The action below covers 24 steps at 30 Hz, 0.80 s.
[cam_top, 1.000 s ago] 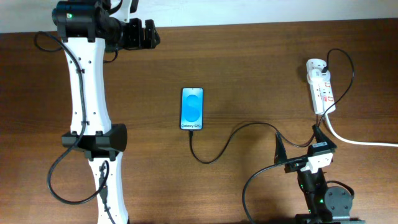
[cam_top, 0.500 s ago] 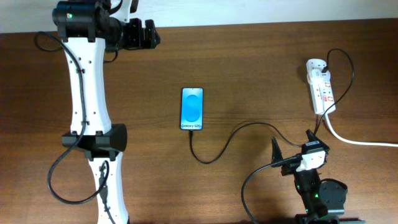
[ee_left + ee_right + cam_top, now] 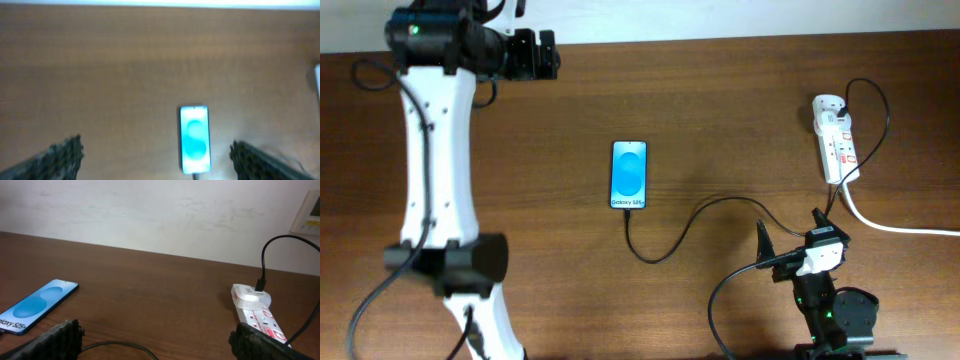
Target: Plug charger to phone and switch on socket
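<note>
The phone [image 3: 629, 174] lies flat mid-table with its blue screen up. It also shows in the left wrist view [image 3: 195, 139] and the right wrist view [image 3: 37, 305]. The thin black charger cable [image 3: 665, 245] meets the phone's bottom edge, loops right and rises to a black plug [image 3: 845, 105] seated in the white socket strip [image 3: 837, 143]. My left gripper [image 3: 535, 55] is open and empty at the far left, well away from the phone. My right gripper [image 3: 790, 232] is open and empty near the front edge, below the socket [image 3: 257, 312].
The socket's thick white lead [image 3: 900, 225] runs off the right edge. The cable [image 3: 115, 347] lies on the table just ahead of my right gripper [image 3: 155, 335]. A pale wall [image 3: 150, 210] stands behind the table's far edge. My left gripper [image 3: 156, 150] frames the phone from far off.
My right arm lowered a little, staying over the same spot. My left arm then swung leftward. The phone, cable and socket have not moved.
</note>
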Tool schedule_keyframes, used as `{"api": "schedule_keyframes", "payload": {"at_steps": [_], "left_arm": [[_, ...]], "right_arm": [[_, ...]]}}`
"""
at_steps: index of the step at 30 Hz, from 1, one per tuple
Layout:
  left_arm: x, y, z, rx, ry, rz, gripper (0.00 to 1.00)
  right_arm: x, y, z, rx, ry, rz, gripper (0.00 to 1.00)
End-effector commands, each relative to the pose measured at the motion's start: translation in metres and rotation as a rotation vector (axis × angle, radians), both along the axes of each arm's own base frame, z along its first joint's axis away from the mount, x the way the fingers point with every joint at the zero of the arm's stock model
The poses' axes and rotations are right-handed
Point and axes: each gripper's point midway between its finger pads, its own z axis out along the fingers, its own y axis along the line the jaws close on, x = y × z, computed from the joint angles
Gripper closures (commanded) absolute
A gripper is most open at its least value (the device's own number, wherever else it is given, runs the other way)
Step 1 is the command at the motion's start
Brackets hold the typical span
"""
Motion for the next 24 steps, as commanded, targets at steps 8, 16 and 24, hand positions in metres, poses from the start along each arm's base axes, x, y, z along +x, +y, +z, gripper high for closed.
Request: {"api": "schedule_keyframes", "payload": {"at_steps": [8,16,24], "left_arm": [[-0.145,0.017,-0.006,0.133,-0.566,-0.099,0.01],[-0.218,0.022,-0.079,0.197,-0.955,-0.103,0.01],[-0.233,0.036,-0.122,0.282,-1.014,-0.049,0.01]], "right_arm": [[0.000,0.001,-0.002,0.010,0.004,0.001,0.02],[0.000,0.001,-0.002,0.010,0.004,0.001,0.02],[0.000,0.001,-0.002,0.010,0.004,0.001,0.02]]}}
